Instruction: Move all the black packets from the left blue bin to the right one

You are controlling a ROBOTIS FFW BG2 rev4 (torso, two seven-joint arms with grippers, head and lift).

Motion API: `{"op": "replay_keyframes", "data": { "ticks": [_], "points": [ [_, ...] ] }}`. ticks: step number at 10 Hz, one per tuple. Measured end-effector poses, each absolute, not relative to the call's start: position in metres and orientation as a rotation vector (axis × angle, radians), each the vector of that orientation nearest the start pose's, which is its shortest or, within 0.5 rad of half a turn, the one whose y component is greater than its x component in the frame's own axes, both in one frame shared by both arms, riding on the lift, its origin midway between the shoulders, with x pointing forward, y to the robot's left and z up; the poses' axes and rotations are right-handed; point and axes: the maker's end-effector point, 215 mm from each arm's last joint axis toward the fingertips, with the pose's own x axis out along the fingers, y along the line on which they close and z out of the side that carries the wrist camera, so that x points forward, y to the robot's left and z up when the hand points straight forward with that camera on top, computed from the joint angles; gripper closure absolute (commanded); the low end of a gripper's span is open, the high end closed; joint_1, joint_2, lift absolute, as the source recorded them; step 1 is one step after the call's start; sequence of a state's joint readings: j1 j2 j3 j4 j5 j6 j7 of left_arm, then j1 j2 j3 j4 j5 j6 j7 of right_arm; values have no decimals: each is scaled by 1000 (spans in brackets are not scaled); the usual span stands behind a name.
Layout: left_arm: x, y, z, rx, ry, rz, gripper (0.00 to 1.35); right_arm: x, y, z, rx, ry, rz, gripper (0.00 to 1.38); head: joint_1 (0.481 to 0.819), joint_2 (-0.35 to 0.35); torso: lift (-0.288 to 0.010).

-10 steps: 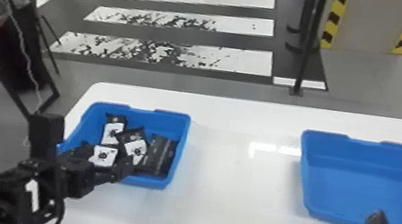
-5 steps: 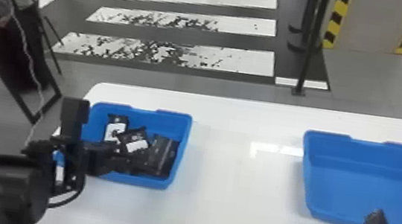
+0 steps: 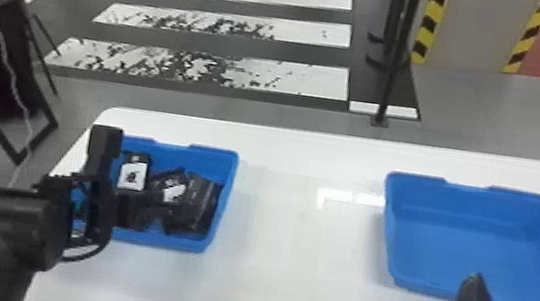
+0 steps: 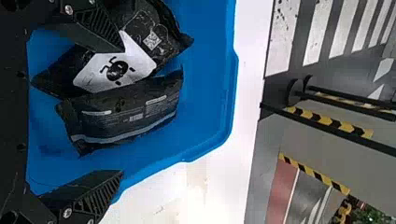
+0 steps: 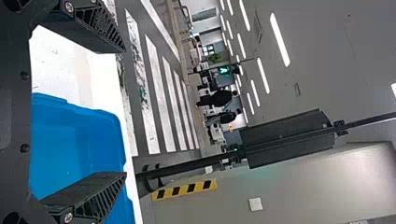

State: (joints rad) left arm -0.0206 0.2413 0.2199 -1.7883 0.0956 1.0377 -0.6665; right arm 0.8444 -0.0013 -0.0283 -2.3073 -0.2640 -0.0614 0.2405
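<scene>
My left gripper (image 4: 123,111) hangs over the left blue bin (image 4: 208,93), its fingers spread wide and pinching nothing. Below, inside that bin, lie a black packet with a gray stripe (image 4: 128,114) and, touching it, a black packet with a white label (image 4: 135,65). I should slip one finger between these two and the other beside the bin's wall. Then I should squeeze the striped one softly across its middle, so its neighbor doesn't come too, and lift above the rim. Well right of the left blue bin, my right gripper (image 3: 517,285) hangs spread by the right bin (image 3: 472,251).
</scene>
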Motion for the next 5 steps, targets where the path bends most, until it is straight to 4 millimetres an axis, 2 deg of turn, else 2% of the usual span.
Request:
{"op": "replay_keyframes", "data": {
  "ticks": [4, 5],
  "points": [
    [505, 278, -451, -229, 745, -425, 150, 349, -194, -301, 257, 15, 201, 90, 695, 111, -140],
    [506, 277, -451, -232, 742, -424, 216, 349, -194, -302, 258, 16, 201, 90, 695, 109, -140]
  ]
}}
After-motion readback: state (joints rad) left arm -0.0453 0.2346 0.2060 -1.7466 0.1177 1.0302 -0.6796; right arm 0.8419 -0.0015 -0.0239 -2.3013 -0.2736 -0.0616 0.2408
